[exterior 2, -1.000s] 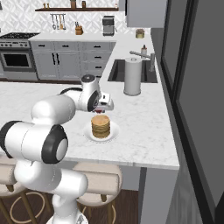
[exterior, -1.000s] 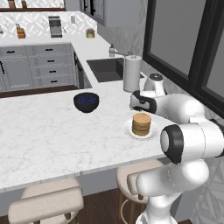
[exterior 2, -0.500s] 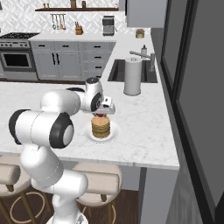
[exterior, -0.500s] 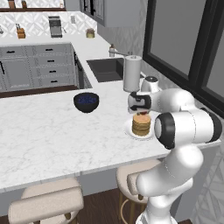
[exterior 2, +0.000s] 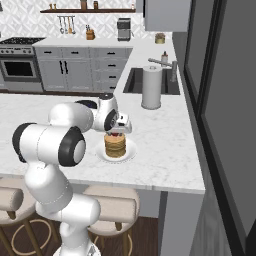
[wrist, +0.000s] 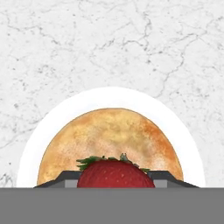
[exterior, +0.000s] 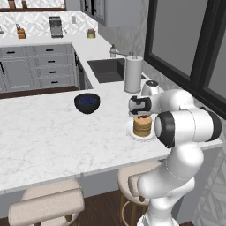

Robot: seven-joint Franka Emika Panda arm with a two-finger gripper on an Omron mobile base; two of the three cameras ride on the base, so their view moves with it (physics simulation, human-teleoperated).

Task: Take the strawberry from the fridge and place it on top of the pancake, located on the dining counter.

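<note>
My gripper (exterior: 142,115) (exterior 2: 116,131) (wrist: 116,180) is shut on the strawberry (wrist: 116,174), a red berry with green leaves held between the dark fingertips (wrist: 65,178). It hangs just above the pancake (exterior: 142,127) (exterior 2: 115,146) (wrist: 109,135), a golden stack on a white plate (exterior: 131,132) (exterior 2: 131,152) (wrist: 39,140). The plate stands near the right end of the white marble dining counter (exterior: 53,137) (exterior 2: 165,155). In the hand view the berry sits over the middle of the stack. The fridge is out of view.
A black bowl (exterior: 87,103) sits on the counter left of the plate. A paper towel roll (exterior: 133,74) (exterior 2: 151,87) stands behind it beside the sink (exterior: 106,70). Beige stools (exterior: 48,205) (exterior 2: 110,205) tuck under the counter's front edge.
The hand has come down a little over the pancake with the strawberry still in its grip, and the elbow has swung slightly. Nothing on the counter has moved.
</note>
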